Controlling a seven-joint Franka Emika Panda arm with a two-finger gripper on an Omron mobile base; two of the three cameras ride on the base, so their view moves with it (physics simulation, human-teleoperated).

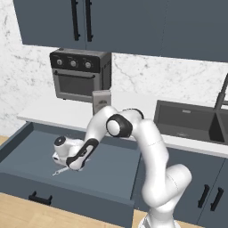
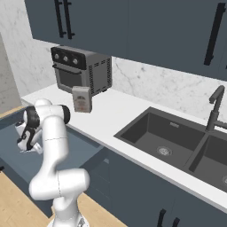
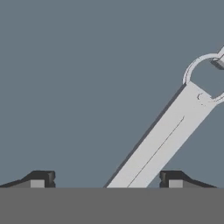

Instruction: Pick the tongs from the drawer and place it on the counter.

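Two fingertips spread wide in the hand view, left one (image 3: 40,178) and right one, with the tongs (image 3: 164,142) lying flat on the drawer floor between them — nothing gripped. Tongs run diagonally, ring end up at the right. From the left base view: my gripper (image 1: 67,168) sits low inside the open drawer (image 1: 113,171), left of centre — tongs tip (image 1: 59,171) pokes out beneath it. Counter (image 1: 58,109) behind carries a toaster oven (image 1: 80,74) and carton (image 1: 101,102).
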